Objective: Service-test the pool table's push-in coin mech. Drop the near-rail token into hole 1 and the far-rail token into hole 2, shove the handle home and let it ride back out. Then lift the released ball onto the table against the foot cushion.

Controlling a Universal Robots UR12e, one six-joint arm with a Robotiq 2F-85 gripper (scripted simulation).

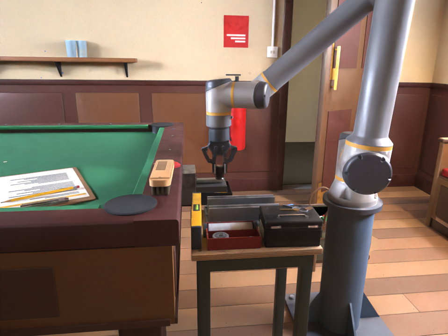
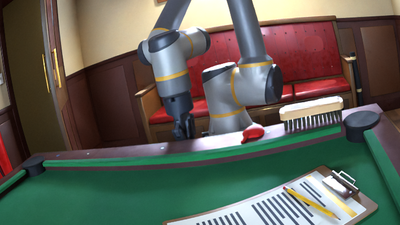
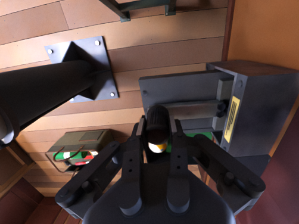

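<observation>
A white and yellow ball (image 3: 157, 147) shows only as a sliver under the black ribbed handle (image 3: 157, 122) of the coin mech, low beside the pool table. My gripper (image 3: 157, 134) is clamped on that handle, which juts out from the grey mech box (image 3: 253, 107) and its slide plate (image 3: 181, 89) mounted on the table's side. From the side camera the gripper (image 1: 219, 170) points straight down over the slide (image 1: 212, 184). A red whistle (image 2: 252, 133) lies on the rail near the brush (image 2: 311, 111). The mech's coin holes are hidden from me.
Behind the mech stand wood-panelled walls, a red extinguisher (image 1: 238, 128) and a doorway. A small stand (image 1: 253, 253) beside the table carries a red tray (image 1: 233, 235), a black case (image 1: 291, 224) and a yellow level (image 1: 196, 219). A clipboard (image 1: 39, 188) lies on the cloth.
</observation>
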